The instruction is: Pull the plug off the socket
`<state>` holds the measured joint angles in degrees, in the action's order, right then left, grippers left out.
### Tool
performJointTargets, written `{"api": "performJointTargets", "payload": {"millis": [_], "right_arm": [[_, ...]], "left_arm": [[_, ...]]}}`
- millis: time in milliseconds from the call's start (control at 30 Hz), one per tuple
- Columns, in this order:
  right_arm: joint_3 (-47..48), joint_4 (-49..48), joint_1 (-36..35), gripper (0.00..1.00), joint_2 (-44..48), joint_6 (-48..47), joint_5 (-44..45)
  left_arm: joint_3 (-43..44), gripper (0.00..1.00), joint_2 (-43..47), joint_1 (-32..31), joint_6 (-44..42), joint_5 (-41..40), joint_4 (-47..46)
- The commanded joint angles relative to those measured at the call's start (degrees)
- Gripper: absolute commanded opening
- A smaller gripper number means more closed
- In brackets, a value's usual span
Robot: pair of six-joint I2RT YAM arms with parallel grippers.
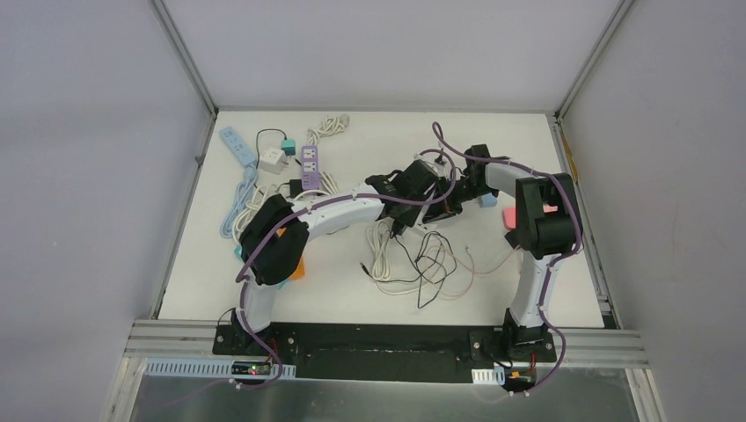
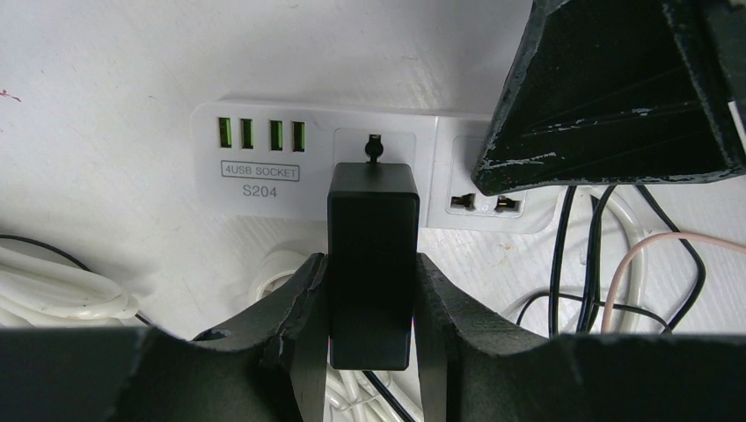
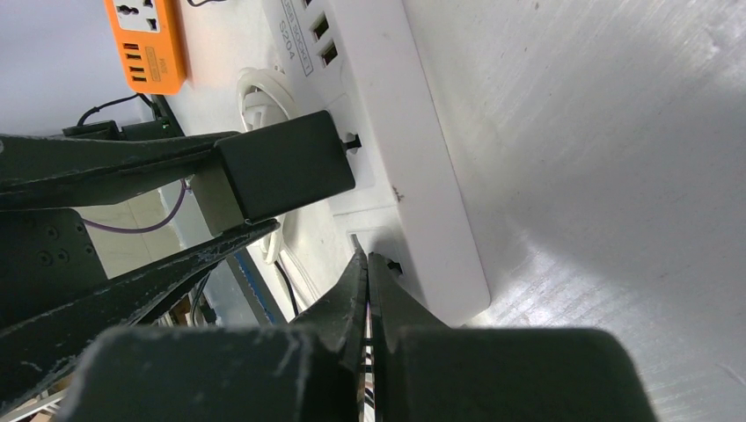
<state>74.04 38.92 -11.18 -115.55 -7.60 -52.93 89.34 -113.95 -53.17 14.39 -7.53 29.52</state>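
A black plug (image 2: pixel 372 255) sits at a socket of the white power strip (image 2: pixel 255 158) marked "4USB SOCKET S204". My left gripper (image 2: pixel 370 262) is shut on the plug, one finger on each side. In the right wrist view the plug (image 3: pixel 281 171) stands a little off the strip (image 3: pixel 422 167), with a pin showing between them. My right gripper (image 3: pixel 368 257) is shut and its tips press down on the strip's end socket; it shows in the left wrist view (image 2: pixel 607 88) as a black wedge. In the top view both grippers (image 1: pixel 420 189) (image 1: pixel 457 192) meet at the table's middle back.
A tangle of white, black and pink cables (image 1: pixel 422 259) lies in front of the grippers. A purple strip (image 1: pixel 310 167), a blue strip (image 1: pixel 237 145) and a white adapter (image 1: pixel 271 160) lie at the back left. An orange strip (image 3: pixel 145 44) lies under the left arm. A pink object (image 1: pixel 508 215) lies right.
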Motion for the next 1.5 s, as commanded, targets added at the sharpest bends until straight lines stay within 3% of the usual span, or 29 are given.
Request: {"api": "performJointTargets", "payload": {"millis": [0,167,400,667,967,1267,1467], "right_arm": [[0.27,0.09,-1.04,0.0,-2.22,-2.19,7.52],[0.22,0.2,-1.03,0.0,-1.91,-2.34,8.01],[0.38,0.36,-1.33,0.0,-2.19,-2.43,8.36],[0.44,0.6,-1.37,0.0,-2.06,-2.6,8.8],[0.59,0.84,-1.52,0.0,-2.24,-2.78,8.98],[0.73,0.99,-1.61,0.0,-2.31,-2.86,9.42],[0.79,1.08,-1.65,0.0,-2.55,-2.95,9.5]], "left_arm": [[-2.82,0.0,0.67,1.65,5.22,5.97,-4.99],[-6.83,0.0,3.41,3.14,6.86,8.91,-10.36],[-1.32,0.0,1.42,-0.47,-0.09,-0.93,-2.55],[-5.96,0.0,3.46,3.12,9.05,9.49,-10.16],[-0.3,0.0,2.14,-0.02,1.45,-0.84,-1.29],[-4.1,0.0,3.85,3.03,9.87,10.22,-8.61],[-1.45,0.0,3.21,1.31,4.28,2.28,-3.3]]}}
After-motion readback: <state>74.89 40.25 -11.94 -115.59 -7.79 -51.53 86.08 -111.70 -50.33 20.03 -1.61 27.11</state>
